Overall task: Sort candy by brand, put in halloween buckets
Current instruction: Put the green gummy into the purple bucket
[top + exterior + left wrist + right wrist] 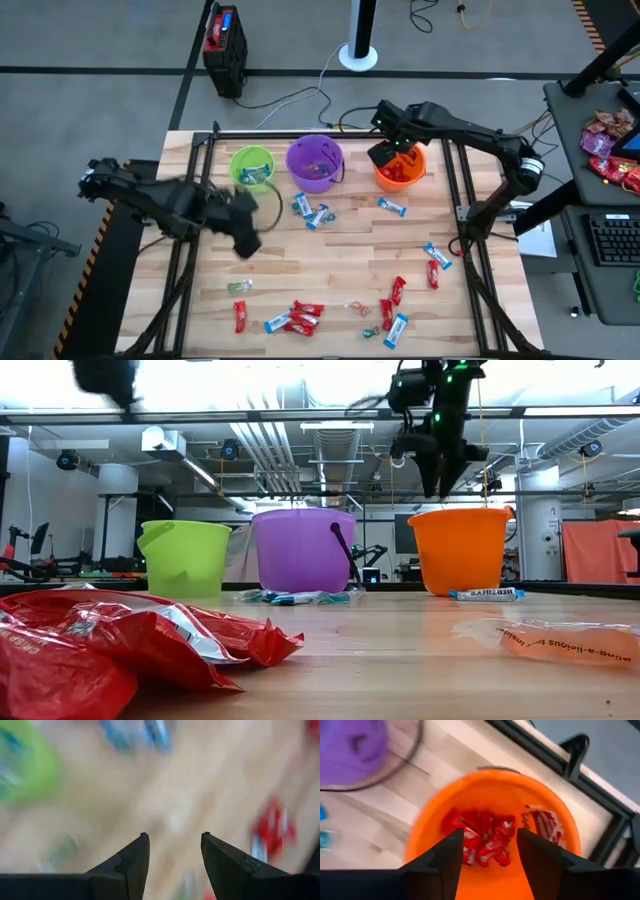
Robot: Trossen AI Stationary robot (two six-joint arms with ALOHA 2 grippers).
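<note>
Light wood slat table [330,255] is framed by a black rail, with a grey floor and a workshop room seen behind. Green bucket [252,166], purple bucket [315,163] and orange bucket [400,168] are lined up at the far edge; red and blue-white candy [305,316] is scattered on the near half. Some wrapper text can be read. Right gripper [487,851] is held above the orange bucket, jaws apart, empty, red candies seen below. Left gripper [172,855] is held over the table near the green bucket, jaws apart, empty.

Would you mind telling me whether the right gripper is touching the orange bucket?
Apart. The low view shows the right gripper hanging above the orange bucket, with background visible between fingertips and rim.
</note>
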